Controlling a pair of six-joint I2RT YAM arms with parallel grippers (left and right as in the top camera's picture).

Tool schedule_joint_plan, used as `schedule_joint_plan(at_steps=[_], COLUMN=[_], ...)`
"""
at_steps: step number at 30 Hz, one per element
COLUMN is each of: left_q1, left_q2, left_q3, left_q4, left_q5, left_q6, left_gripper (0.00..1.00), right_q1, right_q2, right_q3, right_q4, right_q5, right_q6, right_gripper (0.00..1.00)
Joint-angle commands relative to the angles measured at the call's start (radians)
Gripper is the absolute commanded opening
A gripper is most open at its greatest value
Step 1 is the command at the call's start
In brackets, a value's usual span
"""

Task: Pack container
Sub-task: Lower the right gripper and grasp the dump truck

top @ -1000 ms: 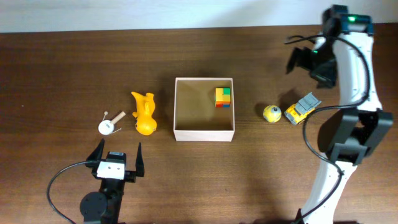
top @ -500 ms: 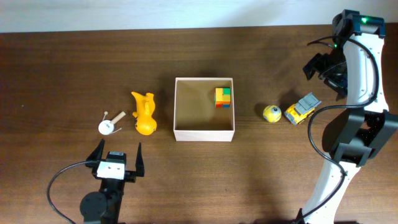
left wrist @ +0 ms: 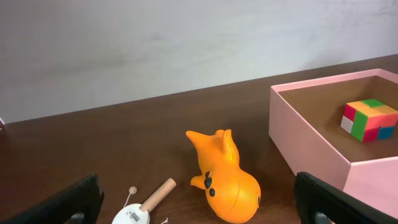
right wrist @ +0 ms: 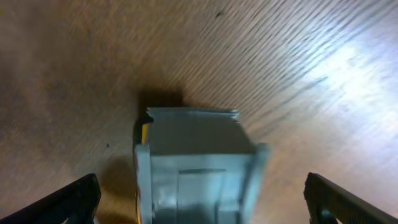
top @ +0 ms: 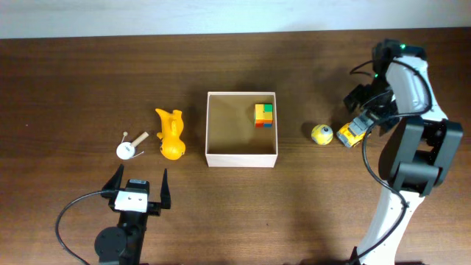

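Hovering over a grey toy truck (right wrist: 193, 149), the right hand (right wrist: 200, 202) was wide open, empty | left hand (top: 140, 182) open too, empty | container (top: 241, 160) sat mid-desk: square, shallow, white outside, brown inside, one colored cube (top: 263, 115) in it | likely light, bendy cardboard; best pinched by a wall edge.

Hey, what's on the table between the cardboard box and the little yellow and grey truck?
A small yellow ball, seen in the overhead view. It lies between the cardboard box and the toy truck, nearer the truck.
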Motion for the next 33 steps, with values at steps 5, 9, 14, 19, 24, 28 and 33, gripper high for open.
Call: schedule_joint_plan(at_steps=[5, 9, 14, 19, 24, 28, 33], left_q1=[0.003, 0.003, 0.003, 0.003, 0.003, 0.003, 0.003], left_q2=[-0.008, -0.008, -0.008, -0.008, -0.008, -0.008, -0.008], left_q3=[-0.005, -0.005, -0.005, -0.005, -0.005, -0.005, -0.005], left_q4=[-0.003, -0.003, -0.003, -0.003, -0.003, -0.003, -0.003], left_q5=[-0.007, -0.007, -0.007, -0.007, -0.007, -0.007, -0.007], left_q6=[0.016, 0.016, 0.016, 0.016, 0.016, 0.016, 0.016], left_gripper=[0.99, 0.99, 0.99, 0.99, 0.99, 0.99, 0.99], right_q1=[0.034, 0.037, 0.037, 0.039, 0.039, 0.039, 0.039], right_q2=[0.004, 0.004, 0.004, 0.004, 0.004, 0.004, 0.004], right_q3=[-0.119, -0.135, -0.136, -0.136, -0.136, -0.136, -0.136], right_q4=[0.130, 0.160, 0.184, 0.204, 0.212, 0.221, 0.220], right_q5=[-0.047, -0.050, -0.050, -0.050, -0.050, -0.050, -0.050], right_q6=[0.003, 0.003, -0.014, -0.016, -0.069, -0.159, -0.262], right_gripper=[1.00, 0.94, 0.78, 0.78, 0.78, 0.76, 0.68])
